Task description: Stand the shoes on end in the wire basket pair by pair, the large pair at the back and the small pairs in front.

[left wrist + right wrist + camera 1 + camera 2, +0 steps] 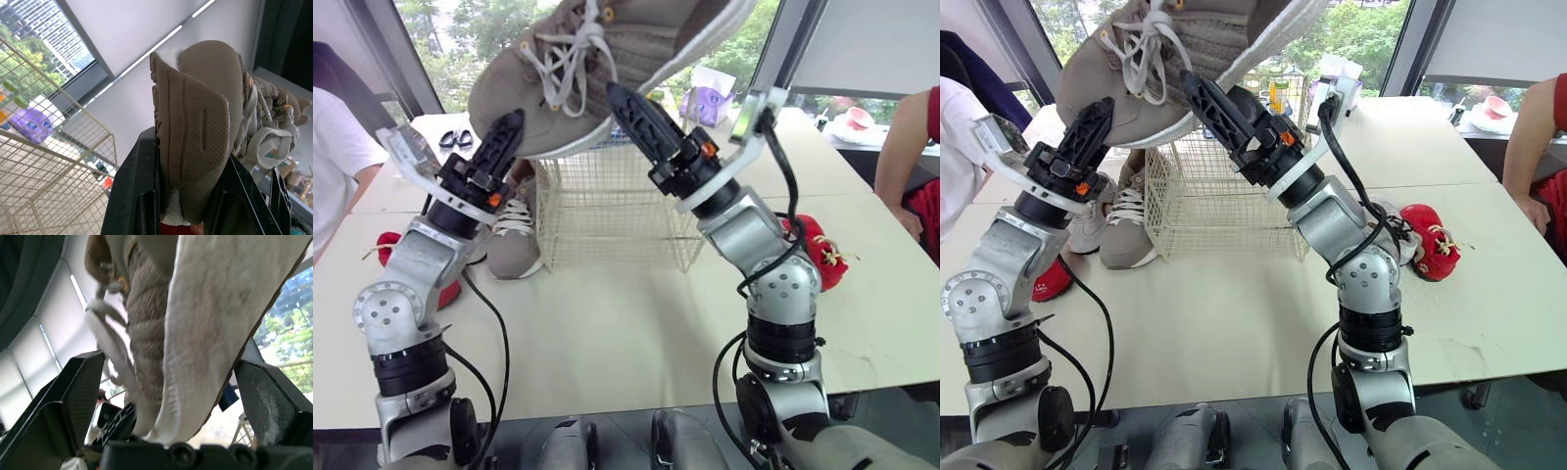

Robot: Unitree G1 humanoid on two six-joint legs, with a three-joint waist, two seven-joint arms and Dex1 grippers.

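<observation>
Above the wire basket (607, 211) the grey sneaker (651, 44) slants, toe at 8 o'clock and heel toward 2 – left gripper (514, 122) pinching its toe – right gripper (168, 367) jaws spread astride its middle.

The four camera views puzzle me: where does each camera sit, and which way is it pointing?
Left eye view: on the head, facing forward and down at the table and wire basket; both arms show, left gripper and right gripper at a raised grey shoe.
Right eye view: beside it, same scene, same arms.
Left wrist view: on the left wrist, looking along its gripper, shut on the shoe.
Right wrist view: on the right wrist, looking along its gripper at the shoe.
Shared: every view shows the shoe.
</observation>
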